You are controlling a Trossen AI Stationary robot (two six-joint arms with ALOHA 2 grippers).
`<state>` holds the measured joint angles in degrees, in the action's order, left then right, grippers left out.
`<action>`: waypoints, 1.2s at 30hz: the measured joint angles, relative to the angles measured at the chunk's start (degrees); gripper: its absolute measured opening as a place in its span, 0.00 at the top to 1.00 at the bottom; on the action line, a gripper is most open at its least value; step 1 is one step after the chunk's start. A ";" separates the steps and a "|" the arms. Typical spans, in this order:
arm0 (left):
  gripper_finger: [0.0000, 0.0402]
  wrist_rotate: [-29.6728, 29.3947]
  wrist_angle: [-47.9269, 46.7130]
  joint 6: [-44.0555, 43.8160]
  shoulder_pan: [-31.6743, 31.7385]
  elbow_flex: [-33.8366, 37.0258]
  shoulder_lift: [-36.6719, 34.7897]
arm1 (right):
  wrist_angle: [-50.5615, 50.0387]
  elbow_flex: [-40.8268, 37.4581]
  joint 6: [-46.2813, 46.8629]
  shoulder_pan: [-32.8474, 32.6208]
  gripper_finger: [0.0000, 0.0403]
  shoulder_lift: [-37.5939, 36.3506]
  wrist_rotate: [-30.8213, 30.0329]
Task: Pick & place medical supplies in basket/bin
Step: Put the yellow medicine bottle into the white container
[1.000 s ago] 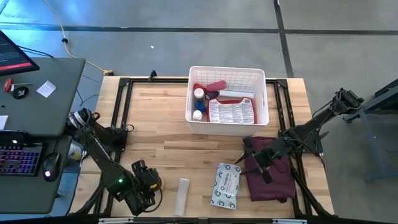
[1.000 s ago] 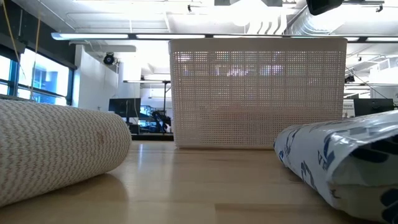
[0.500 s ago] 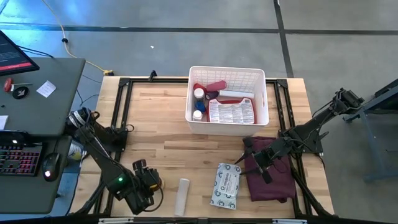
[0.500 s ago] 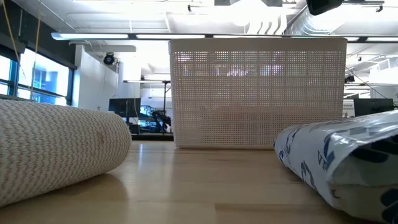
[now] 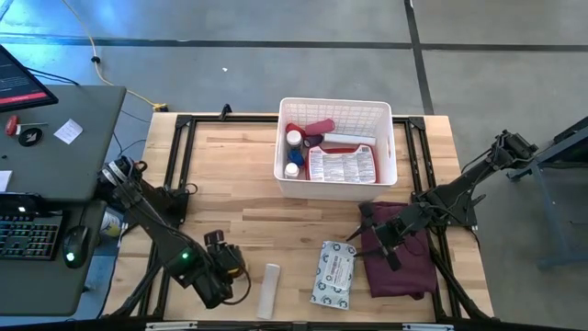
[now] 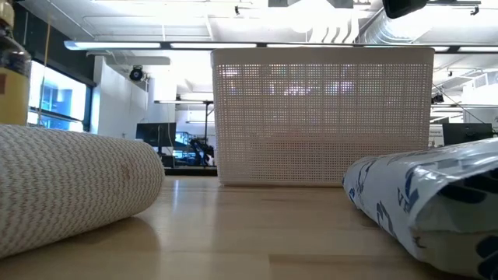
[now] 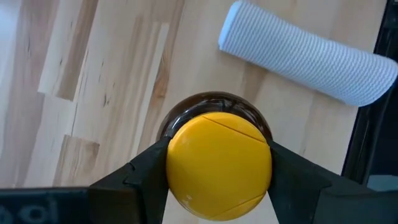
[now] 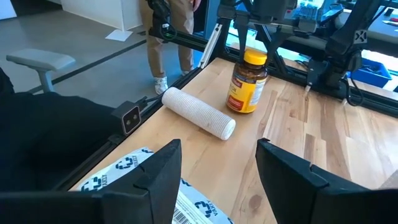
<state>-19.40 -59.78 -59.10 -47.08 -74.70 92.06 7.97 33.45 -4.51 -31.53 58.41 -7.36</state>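
The left arm reaches from the table's left edge toward the near centre, its left gripper [image 5: 227,267] pointing down over the light wooden table [image 5: 230,175]. In the left wrist view its two dark fingers [image 7: 140,177] are clamped on either side of the yellow cap of a brown, yellow-labelled pill bottle [image 7: 217,155], seen end-on from above. The right wrist view shows this bottle [image 8: 247,81] in profile: upright, gripped at the cap by the far gripper, its base at or just above the wood; contact cannot be told.

A white ribbed gauze roll [image 5: 269,290] lies on its side just beside the bottle. A grey-white printed packet [image 5: 333,274] lies near the front centre.

The right arm extends from the table's right edge, its right gripper [image 5: 367,241] hovering over the near-right area above a dark maroon cloth [image 5: 404,262]. In the right wrist view its fingers [image 8: 155,177] stand apart with nothing between them.

The white rectangular lattice-walled plastic basket [image 5: 386,138] stands at the far centre. Only the high view shows its contents: a red case, small bottles, tubes and a printed label. The low view shows just its front wall [image 6: 323,117], with the roll [image 6: 74,183] and packet [image 6: 424,194] in the foreground.
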 joint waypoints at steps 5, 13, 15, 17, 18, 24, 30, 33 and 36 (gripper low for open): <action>0.35 -0.27 0.43 0.78 0.31 -0.09 -0.07 | 0.01 0.00 0.02 0.00 0.51 0.00 0.01; 0.38 -0.73 1.56 2.46 0.77 -0.13 -0.10 | 0.60 0.01 -0.83 0.00 0.51 0.00 -0.35; 0.38 -0.79 1.57 3.15 0.99 -0.17 -0.12 | 1.01 0.00 -1.29 0.00 0.51 0.00 -1.14; 0.38 -1.10 1.83 4.20 1.08 -0.17 -0.14 | 1.26 0.00 -1.66 0.00 0.51 0.00 -1.22; 0.38 -1.11 2.11 4.65 1.14 -0.17 -0.14 | 1.22 0.00 -1.69 0.00 0.51 0.00 -1.22; 0.36 0.11 3.95 5.49 1.85 -0.20 -0.18 | 1.21 0.00 -1.69 -0.02 0.51 -0.01 -1.11; 0.38 0.68 3.29 6.42 2.08 -1.50 -0.18 | 1.69 0.00 -1.58 -0.02 0.51 0.00 -1.09; 0.38 -0.08 2.22 7.65 2.11 -4.51 -0.19 | 1.89 0.00 -1.75 -0.02 0.51 -0.01 -1.09; 0.38 -2.18 0.45 9.81 2.11 -7.25 -0.20 | 1.88 0.00 -1.80 -0.02 0.51 0.00 -1.05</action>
<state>-21.58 -59.33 -49.29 -44.97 -81.95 91.85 9.85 33.45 -6.31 -31.55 58.41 -8.41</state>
